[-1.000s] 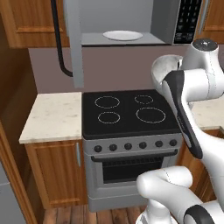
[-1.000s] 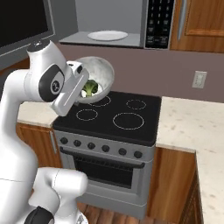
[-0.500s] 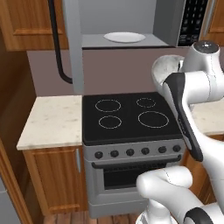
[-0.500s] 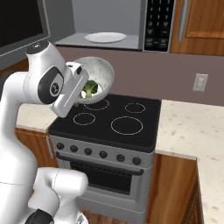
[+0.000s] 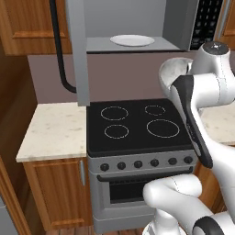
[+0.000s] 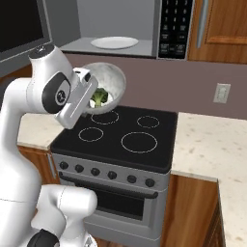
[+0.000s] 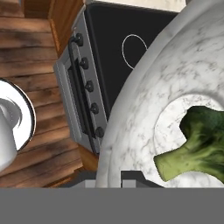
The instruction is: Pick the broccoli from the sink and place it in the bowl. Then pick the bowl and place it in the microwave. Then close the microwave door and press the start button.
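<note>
My gripper (image 6: pixel 89 102) is shut on the rim of the speckled grey-white bowl (image 6: pixel 110 83), held tilted above the stove's back left burners. The broccoli (image 6: pixel 100 96) lies inside the bowl. In the hand view the bowl (image 7: pixel 144 105) is close up, with the broccoli (image 7: pixel 197 140) on its bottom and the gripper (image 7: pixel 109 178) clamped on the near rim. In the left base view the bowl (image 5: pixel 173 71) peeks out behind my arm. Above is the microwave (image 5: pixel 137 20) with its door (image 5: pixel 75 50) swung open to the left. The sink is out of view.
A flat white plate (image 6: pixel 115 42) lies inside the microwave, beside the black button panel (image 6: pixel 172 26). The black-topped stove (image 5: pixel 137 126) is below, with pale counters to its left (image 5: pixel 55 128) and right (image 6: pixel 207 144). Wooden cabinets flank the microwave.
The whole picture has shifted a little, so the camera has moved slightly. The arm holds the bowl with the broccoli in the same pose.
</note>
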